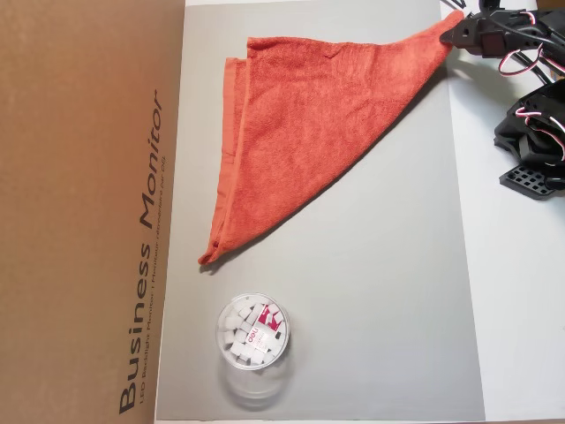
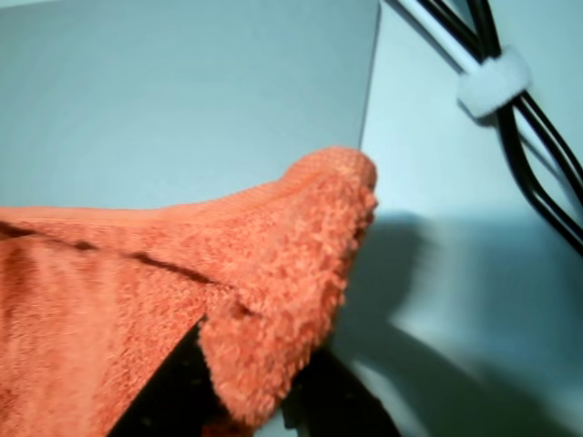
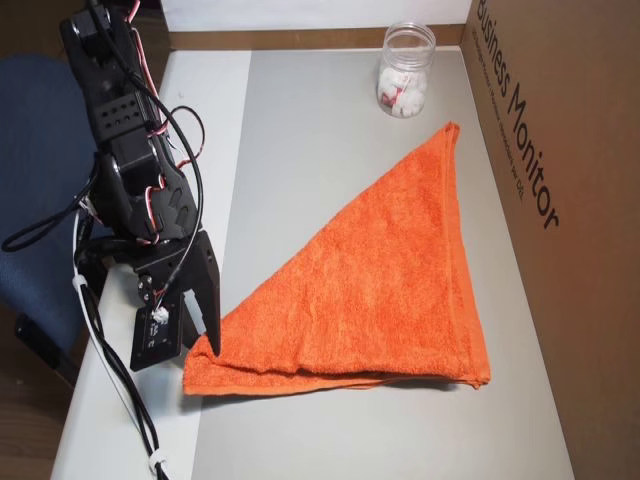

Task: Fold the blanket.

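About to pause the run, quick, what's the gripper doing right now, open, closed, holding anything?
Gripper: closed, pinching a corner of the blanket, which lies folded into a triangle.

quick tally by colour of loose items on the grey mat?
Orange-red: 1, the blanket, one corner pinched in the gripper
Clear: 1, the plastic tub holding white pieces
Total: 2

hidden: the gripper fingers sat under the towel | blurred: the cables looked fuzzy | cut off: the towel's left side
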Robot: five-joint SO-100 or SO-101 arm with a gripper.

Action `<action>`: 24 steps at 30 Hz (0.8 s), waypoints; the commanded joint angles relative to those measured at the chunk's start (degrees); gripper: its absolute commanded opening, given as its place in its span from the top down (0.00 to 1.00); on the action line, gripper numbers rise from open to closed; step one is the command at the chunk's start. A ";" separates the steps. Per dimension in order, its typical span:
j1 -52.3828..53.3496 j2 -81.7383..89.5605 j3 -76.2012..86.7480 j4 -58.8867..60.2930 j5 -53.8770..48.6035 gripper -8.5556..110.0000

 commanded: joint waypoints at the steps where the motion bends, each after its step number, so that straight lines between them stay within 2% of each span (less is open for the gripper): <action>1: -0.35 2.90 -1.93 -0.18 -0.79 0.91; 12: -0.70 7.91 -7.47 0.18 -0.62 0.91; 24: -10.99 12.39 -17.49 0.18 0.18 0.91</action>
